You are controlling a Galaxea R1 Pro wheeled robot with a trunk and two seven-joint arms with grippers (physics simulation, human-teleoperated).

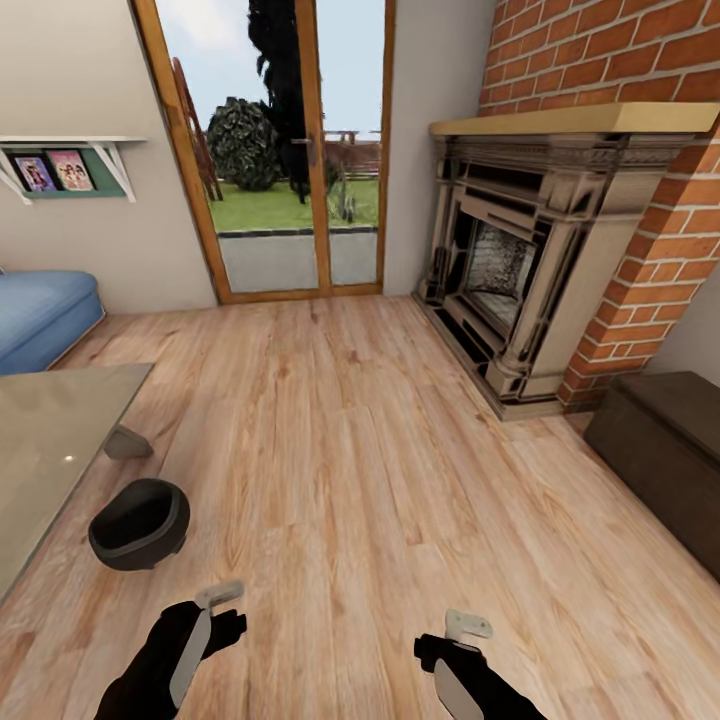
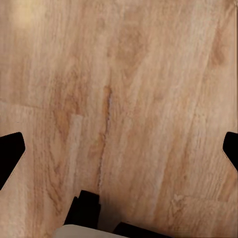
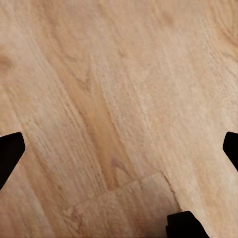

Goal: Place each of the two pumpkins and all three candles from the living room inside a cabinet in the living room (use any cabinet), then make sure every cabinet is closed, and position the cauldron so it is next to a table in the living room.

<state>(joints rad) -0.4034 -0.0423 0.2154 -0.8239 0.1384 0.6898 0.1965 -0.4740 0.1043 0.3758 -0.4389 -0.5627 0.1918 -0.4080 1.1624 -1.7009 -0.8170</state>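
The cauldron (image 1: 139, 523), a squat matte black pot with its wide mouth up, stands upright on the wood floor just beside the corner of the grey-green table (image 1: 55, 440); the dark brown cabinet (image 1: 665, 450) sits closed, well apart

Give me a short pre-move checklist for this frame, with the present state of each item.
1. Cauldron next to the table: ok, it stands upright on the floor close to the table's corner.
2. Cabinet closed: cannot tell, just its dark top and one plain side show.
3. Left gripper free: ok, open, bare floor between the fingertips in the left wrist view.
4. Right gripper free: ok, open, nothing held.
5. Pumpkins and candles stowed: cannot tell.
6. Path ahead: ok, bare wood floor up to the fireplace.
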